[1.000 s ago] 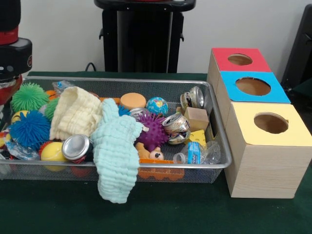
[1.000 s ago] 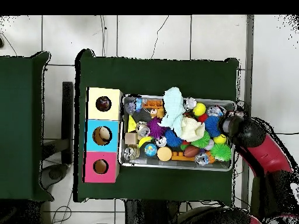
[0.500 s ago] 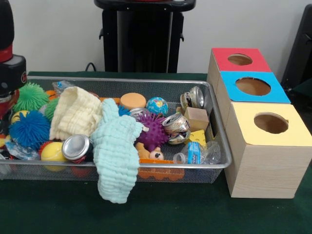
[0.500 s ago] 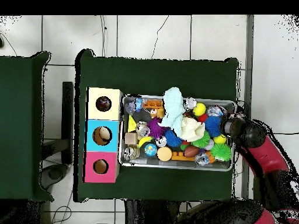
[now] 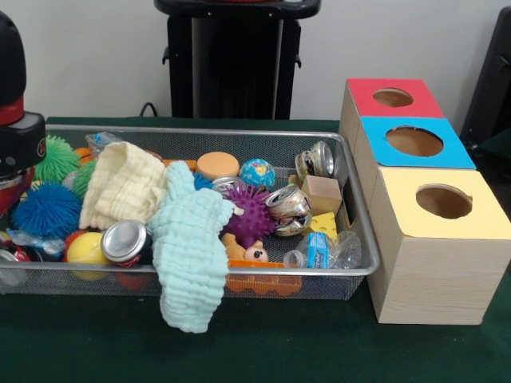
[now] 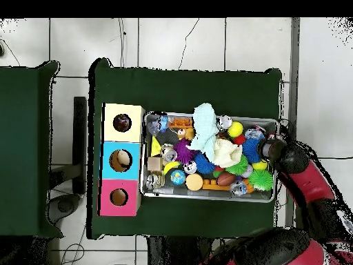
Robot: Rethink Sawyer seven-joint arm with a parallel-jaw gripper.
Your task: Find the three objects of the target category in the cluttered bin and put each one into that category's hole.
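A wire mesh bin (image 5: 200, 132) holds a jumble: a mint cloth (image 5: 188, 247) draped over the front rim, a cream cloth (image 5: 124, 183), crushed cans (image 5: 125, 239) (image 5: 287, 203) (image 5: 318, 159), a purple spiky ball (image 5: 251, 215), a blue fuzzy ball (image 5: 44, 211) and a green one (image 5: 56, 157). Three boxes stand beside the bin, topped red (image 5: 393, 97), blue (image 5: 415, 142) and yellow (image 5: 443, 203), each with a round hole. My gripper (image 5: 9, 191) (image 6: 269, 150) hangs low over the bin's end by the fuzzy balls, farthest from the boxes. Its tip is hidden.
Also in the bin are a globe ball (image 5: 257, 172), an orange disc (image 5: 217, 164), a wooden block (image 5: 322, 194), a yellow wedge (image 5: 323, 226), a clear plastic bottle (image 5: 327, 251) and a yellow ball (image 5: 84, 249). A black stand (image 5: 235, 56) rises behind the table.
The arm has come down lower over the bin's end and now covers more of the green fuzzy ball. The blue fuzzy ball and the plastic wrapper by the gripper have shifted slightly.
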